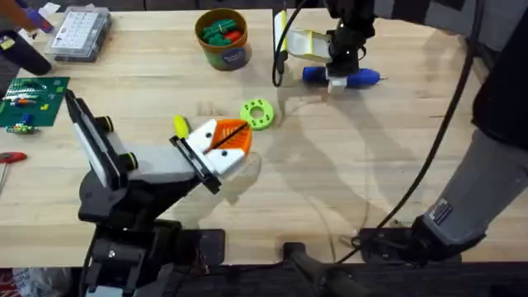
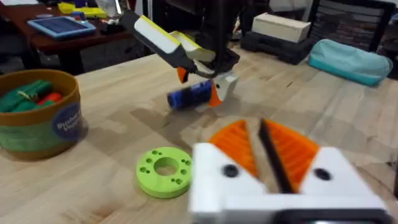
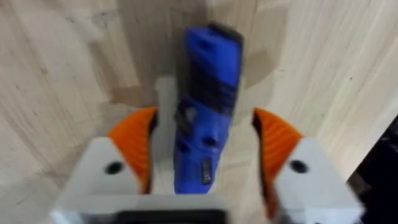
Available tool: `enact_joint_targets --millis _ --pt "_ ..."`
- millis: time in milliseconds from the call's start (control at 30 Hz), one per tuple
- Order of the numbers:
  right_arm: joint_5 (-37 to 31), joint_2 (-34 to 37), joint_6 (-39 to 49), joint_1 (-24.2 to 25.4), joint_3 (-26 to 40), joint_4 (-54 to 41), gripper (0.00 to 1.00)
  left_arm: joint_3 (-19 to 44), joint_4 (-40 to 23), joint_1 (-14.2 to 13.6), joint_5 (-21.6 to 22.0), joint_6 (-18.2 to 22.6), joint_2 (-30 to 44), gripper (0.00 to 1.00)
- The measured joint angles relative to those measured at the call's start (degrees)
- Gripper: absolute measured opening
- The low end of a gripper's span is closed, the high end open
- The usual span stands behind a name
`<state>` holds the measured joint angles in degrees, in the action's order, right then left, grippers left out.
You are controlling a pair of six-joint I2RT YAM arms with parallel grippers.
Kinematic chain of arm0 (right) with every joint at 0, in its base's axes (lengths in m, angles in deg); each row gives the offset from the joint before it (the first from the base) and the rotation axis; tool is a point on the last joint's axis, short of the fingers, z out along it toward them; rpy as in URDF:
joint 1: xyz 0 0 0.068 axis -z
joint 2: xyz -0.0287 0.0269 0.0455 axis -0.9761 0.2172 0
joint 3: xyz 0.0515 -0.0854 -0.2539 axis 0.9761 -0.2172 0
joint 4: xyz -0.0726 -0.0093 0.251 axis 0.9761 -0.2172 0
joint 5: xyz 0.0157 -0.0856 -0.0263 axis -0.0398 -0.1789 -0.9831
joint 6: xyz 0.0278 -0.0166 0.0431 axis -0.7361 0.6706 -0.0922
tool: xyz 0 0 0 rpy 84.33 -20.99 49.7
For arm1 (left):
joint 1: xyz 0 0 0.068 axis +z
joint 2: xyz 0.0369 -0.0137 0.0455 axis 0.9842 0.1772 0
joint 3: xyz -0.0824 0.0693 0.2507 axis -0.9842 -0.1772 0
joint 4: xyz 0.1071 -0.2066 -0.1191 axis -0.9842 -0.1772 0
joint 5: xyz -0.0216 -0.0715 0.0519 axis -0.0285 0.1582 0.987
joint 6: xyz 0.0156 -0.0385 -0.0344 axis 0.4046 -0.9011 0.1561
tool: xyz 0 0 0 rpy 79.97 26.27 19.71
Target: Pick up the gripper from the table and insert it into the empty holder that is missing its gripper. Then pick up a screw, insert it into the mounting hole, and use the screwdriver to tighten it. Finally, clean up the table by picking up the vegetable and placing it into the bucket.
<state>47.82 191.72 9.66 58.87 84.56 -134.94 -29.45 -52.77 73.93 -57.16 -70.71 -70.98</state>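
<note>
our right gripper (image 3: pixel 202 171) has its white fingers with orange ribbed pads (image 3: pixel 134 146) spread apart, one on each side of the blue pen-shaped powered screwdriver (image 3: pixel 208 106). the screwdriver lies flat on the pale wooden table (image 3: pixel 56 68), in the gap between the two pads. we cannot tell if either pad touches it yet. it runs straight out from between the fingers, so the pads can close on its two long sides.

we think the screwdriver is hard and smooth. it will not bend or squash, but it is round and may roll or slip. it looks a bit heavy for its size. a good place to hold it is the middle, by the dark band, so it stays level and neither end dips.

our left gripper (image 2: pixel 268 155) has its fingers close together with a thin dark thing between them. we cannot tell if they squeeze it. just beside those fingers is a flat green plastic ring with small holes (image 2: pixel 165 171). farther out is the round orange-brown bucket with a teal label (image 2: pixel 38 115), with green and red things inside. the screwdriver is well past the ring, under the right gripper.
</note>
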Motion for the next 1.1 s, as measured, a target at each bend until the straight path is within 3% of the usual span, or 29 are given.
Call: enact_joint_targets --millis 67,167,200,467,600,800,1100 --pt "-0.35 0.00 0.03 0.07 0.01 0.02 0.947 0.00 -0.31 0.00 0.36 -0.11 0.01 0.408" --pt "-0.46 0.00 -1.02 -0.20 0.01 0.06 0.994 0.00 -0.24 0.00 0.94 -0.12 0.01 0.877" --pt "-0.48 0.00 -1.95 -0.36 0.01 0.06 0.995 0.00 -0.24 0.00 0.97 -0.34 0.00 0.951" --pt "-0.49 -5.54 -15.12 -1.99 0.01 -1.37 0.995 0.11 -0.90 0.60 1.10 -2.51 0.00 0.986" --pt "-0.47 -11.77 -23.32 -2.83 0.08 -2.15 0.996 5.57 -13.89 2.16 3.63 -3.01 0.68 0.986" --pt "-0.47 -19.47 -37.19 -4.59 0.35 -8.64 0.996 23.90 -33.84 3.54 10.52 1.44 11.25 0.986" --pt "-0.44 -24.32 -52.71 -8.54 0.42 -18.30 0.996 56.58 -59.79 3.56 20.97 5.49 39.36 0.986"
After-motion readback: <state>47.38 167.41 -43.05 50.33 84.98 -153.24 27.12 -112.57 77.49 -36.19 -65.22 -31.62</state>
